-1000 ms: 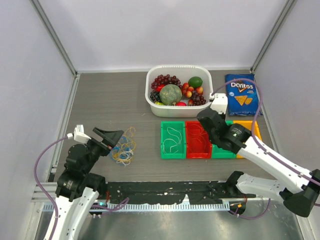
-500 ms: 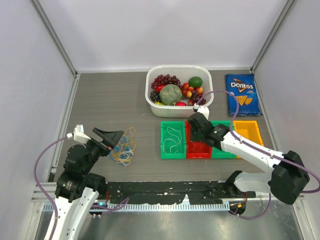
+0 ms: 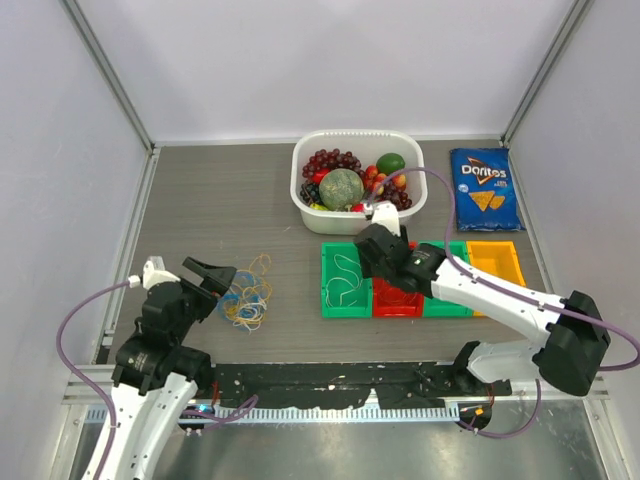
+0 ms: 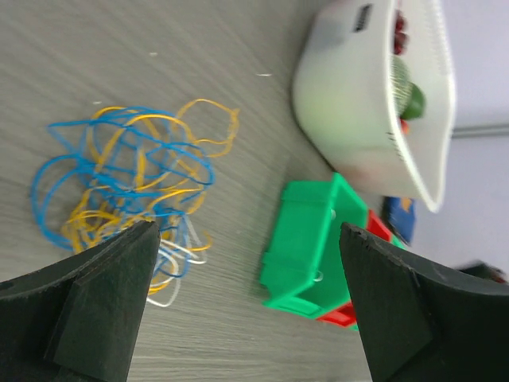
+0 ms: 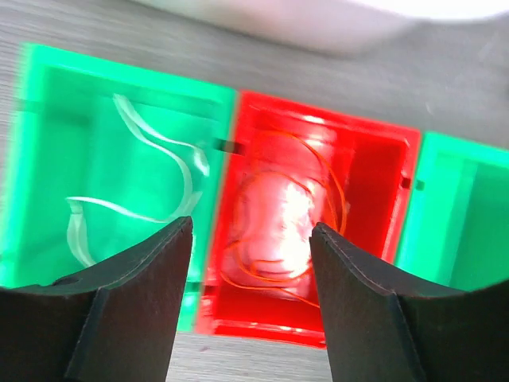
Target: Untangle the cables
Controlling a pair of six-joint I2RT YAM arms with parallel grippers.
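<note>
Most cables (image 4: 135, 191): blue, yellow & white knot lying flat on table (image 3: 200, 190), well left of green bin (image 3: 324, 290).
Sorted bits: white strand (image 5: 189, 179) in green bin, orange strand (image 5: 282, 219) in red bin (image 5: 374, 199).
left gripper (image 4: 248, 231): my fingers wide, empty, just short of knot.
right gripper (image 5: 250, 227): my fingers apart, nothing btwn, above red bin.
Handling: prob. feather-light, limp, springy; strands likely slip & drag neighbours along.
Grip spot: I'd pinch one outer loop, e.g. yellow arc at knot's edge, not dense middle.
</note>
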